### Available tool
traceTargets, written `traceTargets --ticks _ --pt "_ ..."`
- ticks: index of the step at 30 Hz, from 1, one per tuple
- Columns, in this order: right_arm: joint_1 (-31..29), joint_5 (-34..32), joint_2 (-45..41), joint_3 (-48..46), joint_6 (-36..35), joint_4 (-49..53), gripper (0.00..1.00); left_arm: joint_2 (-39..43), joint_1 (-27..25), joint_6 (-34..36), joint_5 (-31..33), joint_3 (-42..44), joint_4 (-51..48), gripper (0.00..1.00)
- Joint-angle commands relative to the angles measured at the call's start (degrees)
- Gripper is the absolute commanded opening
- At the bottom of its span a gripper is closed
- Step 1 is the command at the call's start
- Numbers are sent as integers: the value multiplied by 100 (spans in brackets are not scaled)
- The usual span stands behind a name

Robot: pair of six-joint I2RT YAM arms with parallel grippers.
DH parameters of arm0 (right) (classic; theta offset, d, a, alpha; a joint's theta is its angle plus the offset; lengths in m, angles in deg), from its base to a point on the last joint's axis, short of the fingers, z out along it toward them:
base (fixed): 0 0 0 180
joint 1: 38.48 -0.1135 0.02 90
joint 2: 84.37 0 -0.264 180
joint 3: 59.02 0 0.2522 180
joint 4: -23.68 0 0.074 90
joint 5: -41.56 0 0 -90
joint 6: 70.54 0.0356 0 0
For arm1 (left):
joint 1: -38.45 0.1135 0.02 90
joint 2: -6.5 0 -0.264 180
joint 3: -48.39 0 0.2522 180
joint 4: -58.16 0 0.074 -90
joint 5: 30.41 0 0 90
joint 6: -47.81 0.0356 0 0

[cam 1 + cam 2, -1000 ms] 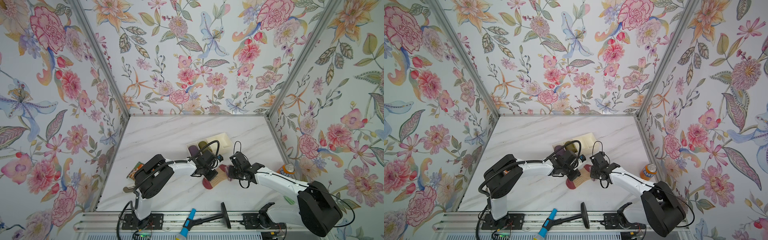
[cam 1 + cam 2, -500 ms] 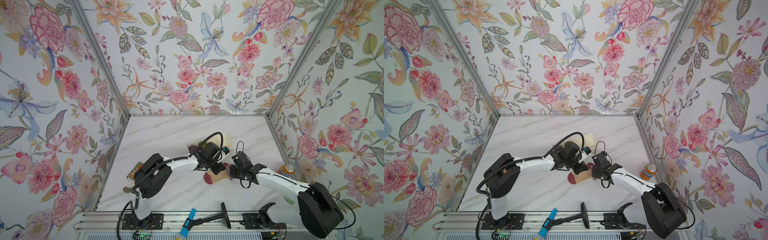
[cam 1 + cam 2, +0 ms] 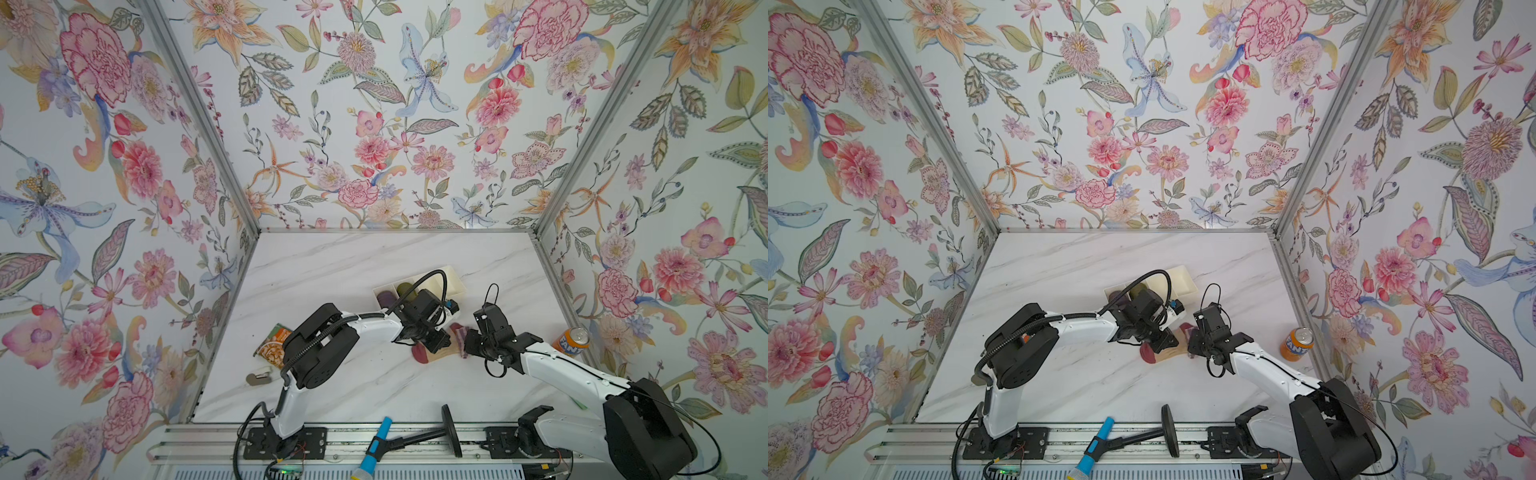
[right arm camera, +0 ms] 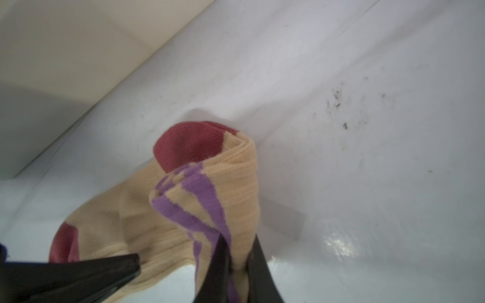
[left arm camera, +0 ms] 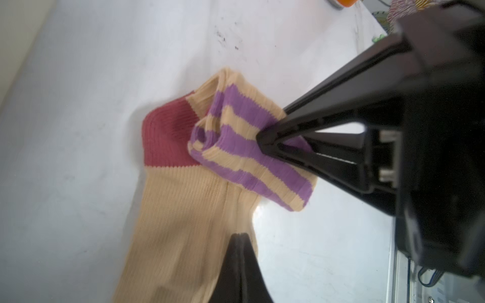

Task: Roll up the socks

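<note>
The right gripper (image 4: 236,251) is pinching the purple-striped cuff of the socks (image 4: 126,223), its jaws clamping the folded fabric and lifting it off the marble table (image 4: 367,131). The left gripper (image 5: 238,244) is showing closed jaws, with its tip sitting on the tan body of the socks. Whether it is catching any fabric cannot be told.

In both top views the socks are lying at lower centre of the table between the two grippers, with the maroon toe pointing lower left. Bare marble is stretching above toward the back wall and below toward the front rail.

Just above the left gripper, a cream divided tray (image 3: 453,277) is holding a purple sock roll (image 3: 386,297) in its leftmost compartment and an olive sock roll (image 3: 404,288) in the next. An orange can (image 3: 572,341) is standing at the right edge, and a snack packet (image 3: 274,347) is lying at the left edge.
</note>
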Motion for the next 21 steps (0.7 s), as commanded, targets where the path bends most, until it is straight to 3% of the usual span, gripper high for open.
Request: traceTargets --ticks 1,6,14,21 --pt "111 242 -101 -171 119 -239 6 -153 41 86 301 39 -218 5" --pt "278 505 -159 -272 199 -439 6 -288 41 195 654 27 -442 4" --pt "769 1152 -451 -466 368 -860 6 -312 33 243 720 373 -541 3" --pt "925 1278 -449 -488 379 -905 6 -285 32 284 897 727 -637 2"
